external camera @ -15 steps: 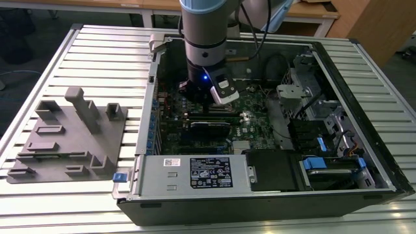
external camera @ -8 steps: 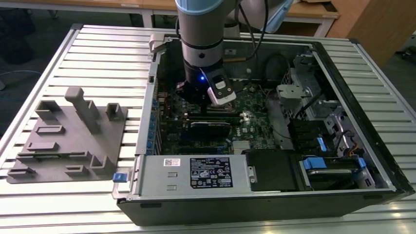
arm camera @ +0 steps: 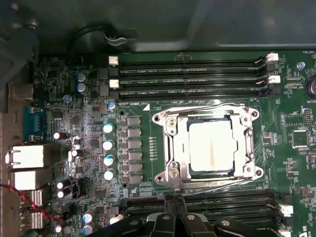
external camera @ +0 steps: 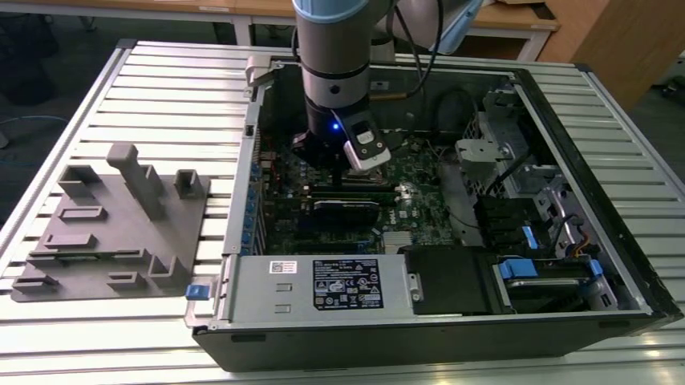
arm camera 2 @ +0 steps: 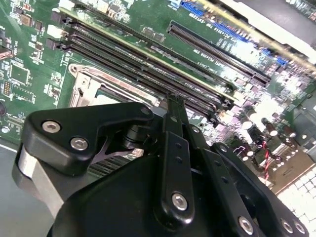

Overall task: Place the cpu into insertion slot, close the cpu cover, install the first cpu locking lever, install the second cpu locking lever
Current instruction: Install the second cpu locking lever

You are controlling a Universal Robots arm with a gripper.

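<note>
Hovering with fingers pressed together, empty, gripper (arm camera: 175,217) at lower centre of first wrist view, just below socket. Cpu (arm camera: 211,146) seated mid-frame, cpu cover (arm camera: 173,148) closed around it. Risk: fingertips slipping off thin levers, scraping neighbouring memory slots (arm camera: 197,205).

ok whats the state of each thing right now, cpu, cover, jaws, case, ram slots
cpu: seated in the socket, silvery top showing
cpu cover: closed flat over the socket, framing the cpu
gripper: jaws shut, holding nothing, beside the socket over the memory slots
computer case: lying on its side, side panel off
memory slots: empty except for one green module
</note>
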